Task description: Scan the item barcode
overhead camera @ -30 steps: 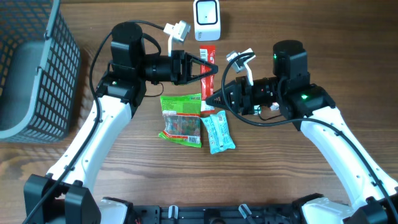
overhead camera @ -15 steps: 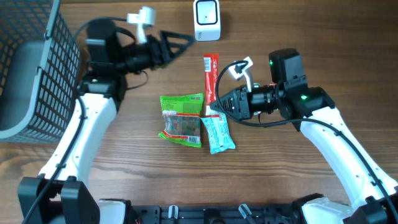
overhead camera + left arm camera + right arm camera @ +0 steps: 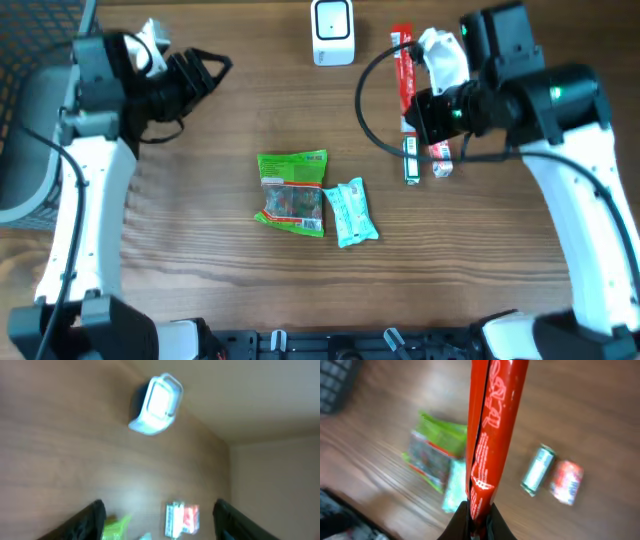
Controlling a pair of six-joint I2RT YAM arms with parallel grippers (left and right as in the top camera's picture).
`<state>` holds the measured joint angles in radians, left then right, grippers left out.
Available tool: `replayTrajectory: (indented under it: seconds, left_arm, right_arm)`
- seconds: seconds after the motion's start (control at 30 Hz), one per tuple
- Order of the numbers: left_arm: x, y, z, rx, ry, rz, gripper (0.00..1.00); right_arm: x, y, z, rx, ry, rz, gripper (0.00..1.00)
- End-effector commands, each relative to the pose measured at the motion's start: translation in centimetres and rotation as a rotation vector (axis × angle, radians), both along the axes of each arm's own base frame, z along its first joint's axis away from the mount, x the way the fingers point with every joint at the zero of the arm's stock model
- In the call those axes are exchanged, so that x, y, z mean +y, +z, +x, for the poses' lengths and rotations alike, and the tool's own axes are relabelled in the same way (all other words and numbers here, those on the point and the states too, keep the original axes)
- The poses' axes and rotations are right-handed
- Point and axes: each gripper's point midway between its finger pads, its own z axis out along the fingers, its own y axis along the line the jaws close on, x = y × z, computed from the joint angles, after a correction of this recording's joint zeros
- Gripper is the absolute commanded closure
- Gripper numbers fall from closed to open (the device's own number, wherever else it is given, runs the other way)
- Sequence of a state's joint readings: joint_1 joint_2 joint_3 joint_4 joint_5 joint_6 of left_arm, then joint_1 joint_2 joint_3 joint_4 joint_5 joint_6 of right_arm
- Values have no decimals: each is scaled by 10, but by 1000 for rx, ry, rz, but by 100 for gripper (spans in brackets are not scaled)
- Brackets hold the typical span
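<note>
at the rear right of the table, the right gripper [image 3: 412, 115] is clamped on one end of the red stick packet [image 3: 402, 60], which is held raised just right of the white scanner [image 3: 332, 32]. the left gripper [image 3: 215, 68], near the basket [image 3: 30, 40], has its jaws apart and empty. a green bag [image 3: 292, 190] and a teal bar [image 3: 350, 212] lie mid-table, touching.

On wood table [image 3: 480, 280]: white scanner [image 3: 332, 32] at top centre; just right of it, red stick [image 3: 402, 60] running lengthwise, lower end pinched in right gripper [image 3: 415, 108]. Below that gripper, green packet [image 3: 410, 160] and red packet [image 3: 440, 158] side by side. At centre, green bag [image 3: 292, 190] touching teal packet [image 3: 352, 212]. At upper left, left gripper [image 3: 205, 70] with jaws apart, pointing right; behind its arm, dark basket [image 3: 28, 35] at the edge.
</note>
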<state>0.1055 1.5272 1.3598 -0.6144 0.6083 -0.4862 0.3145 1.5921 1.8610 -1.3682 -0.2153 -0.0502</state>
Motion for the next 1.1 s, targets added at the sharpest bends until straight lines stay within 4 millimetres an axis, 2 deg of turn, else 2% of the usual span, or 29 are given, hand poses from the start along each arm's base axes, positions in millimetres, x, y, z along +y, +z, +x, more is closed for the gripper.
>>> replayTrajectory:
  seconds: [0.0,0.07,0.17,0.3,0.47,0.6,0.67,0.77,0.93,1.0,1.07]
  left_arm:
    - [50,52,10,-83,204,437,23]
    - [54,55,10,-84,235,491,1]
    - [56,45,6,-44,233,500,0]
    - [56,44,5,-40,232,501,0]
    - [56,44,5,-40,231,501,0]
    - [56,44,5,-40,231,501,0]
    - [56,44,5,-40,231,501,0]
    - [56,44,5,-40,231,501,0]
    - [56,44,5,-40,232,501,0]
    - [56,44,5,-40,231,501,0]
    - [56,44,5,-40,231,501,0]
  right_arm:
    - [-20,-22,37,-53,65,-250,96]
    - [-21,-32,58,-108,105,-360,96]
    - [-15,-29,88,-226,105,-463,96]
    - [-4,-3,127,-449,119,-641,96]
    - [20,11,161,-623,321,-905,96]
    - [41,11,186,-715,394,-999,96]
    - [50,-4,201,-731,389,-1002,96]
    - [55,-36,226,-724,391,-1077,96]
    - [64,-104,260,-714,371,-1122,96]
    - [62,-129,270,-703,361,-1132,96]
    - [51,-157,278,-667,341,-1167,96]
